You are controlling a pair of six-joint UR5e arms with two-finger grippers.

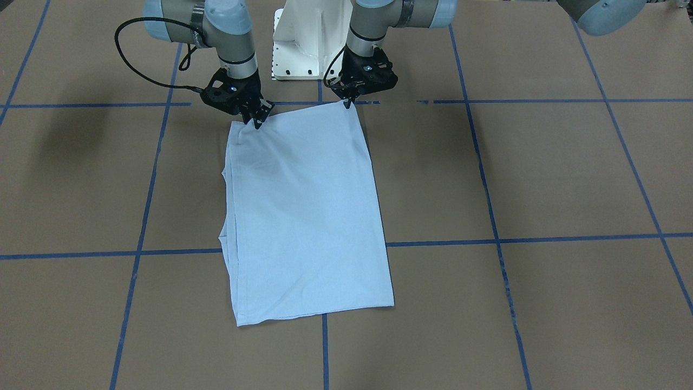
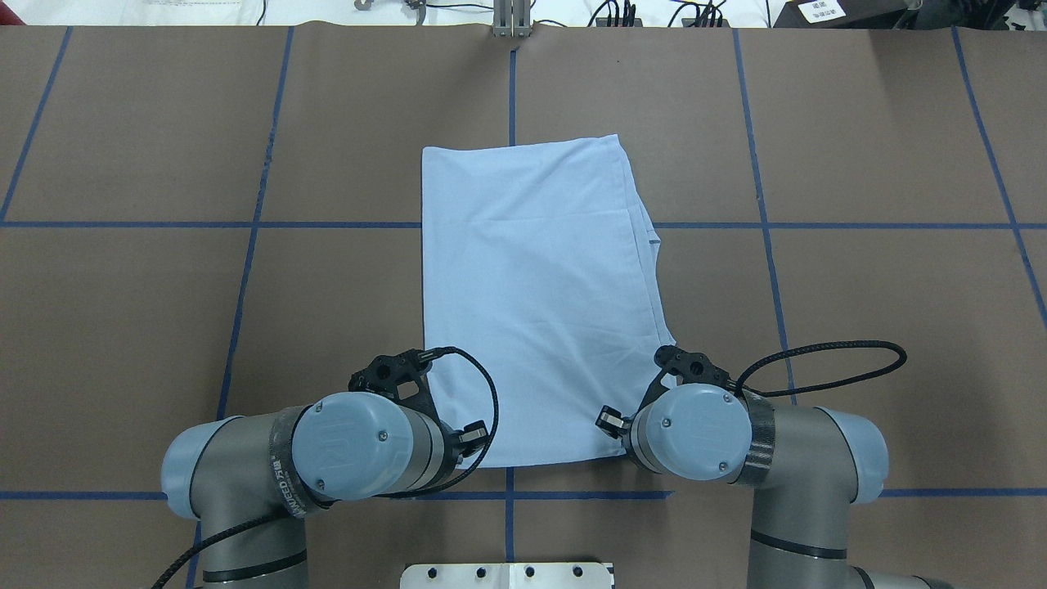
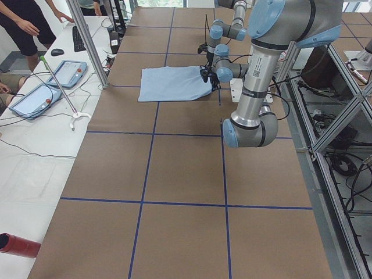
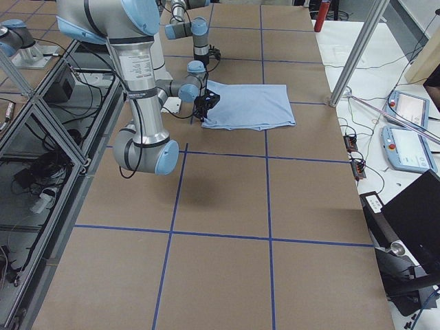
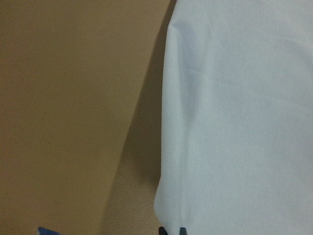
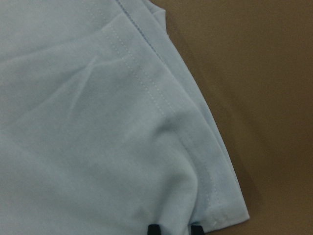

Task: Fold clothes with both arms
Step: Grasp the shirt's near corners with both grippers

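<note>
Closest in, the left wrist view caught only the two dark tips of the black two-finger left gripper (image 5: 171, 230). They were cut off at the bottom edge and set close together on the border of the pale light-blue T-shirt (image 5: 234, 122), which filled the right half of the frame. In the right wrist view the black two-finger right gripper (image 6: 175, 229) was likewise cropped to two tips at the bottom edge, with a stitched hem corner bunched between them. From overhead, the light-blue joint caps (image 2: 360, 446) hid both sets of jaws. In the front view the T-shirt lay flat, folded into a tall rectangle at the middle of the brown table with blue tape lines (image 1: 541, 173), its near hem at lower centre. At its far edge the right gripper was still closing on one corner at upper left and the left pinched the other at upper centre. Behind them the white metal pedestal (image 1: 303, 43) was cut off by the top edge.
</note>
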